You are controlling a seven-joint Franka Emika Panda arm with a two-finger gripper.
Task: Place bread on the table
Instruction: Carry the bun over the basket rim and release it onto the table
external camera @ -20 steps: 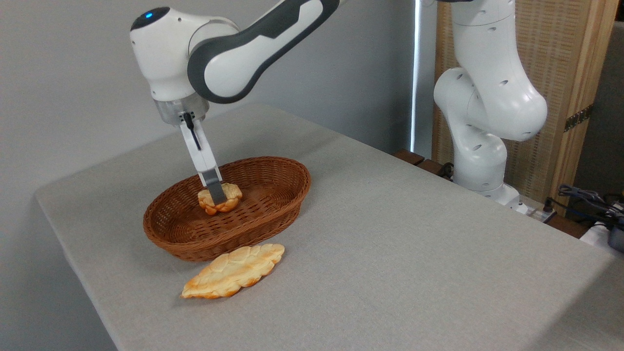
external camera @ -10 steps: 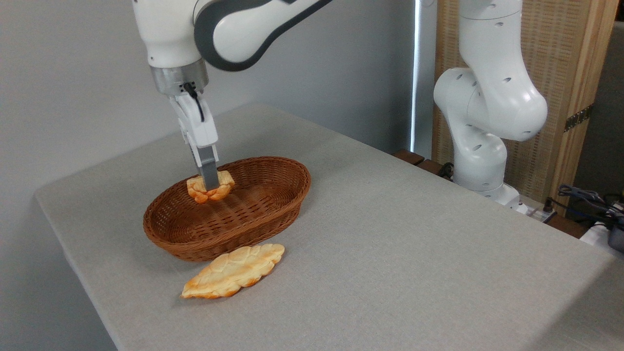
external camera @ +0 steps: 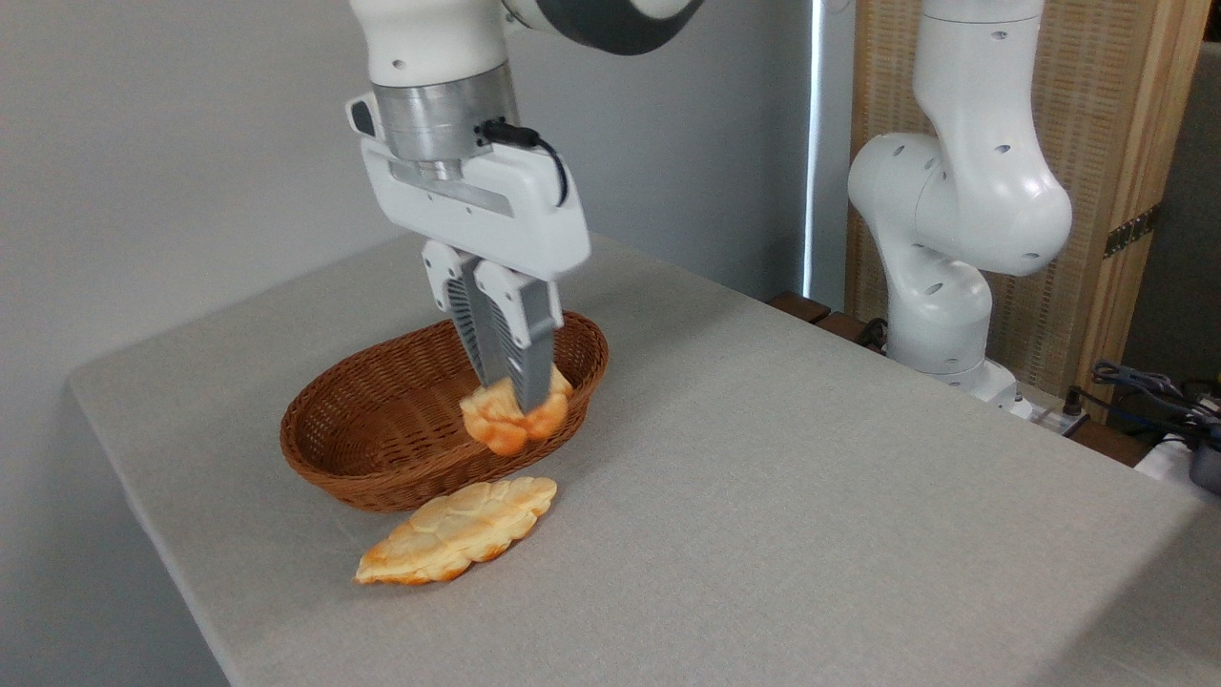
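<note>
The white two-finger gripper [external camera: 515,396] is clamped on the small round knotted bun [external camera: 515,420], golden-orange and lumpy. The bun hangs just under the fingertips, in the air over the near right rim of the brown oval wicker basket [external camera: 382,429]. It is not yet clear of that rim. Bare table [external camera: 811,496], a flat top in light grey-beige cloth, lies to the right and towards the camera, so the coming move should carry the bun that way and then down. The long flat leaf-shaped pale bread [external camera: 458,530] lies on the cloth just in front of the basket, its long axis slanting up to the right; the set-down should keep off it
</note>
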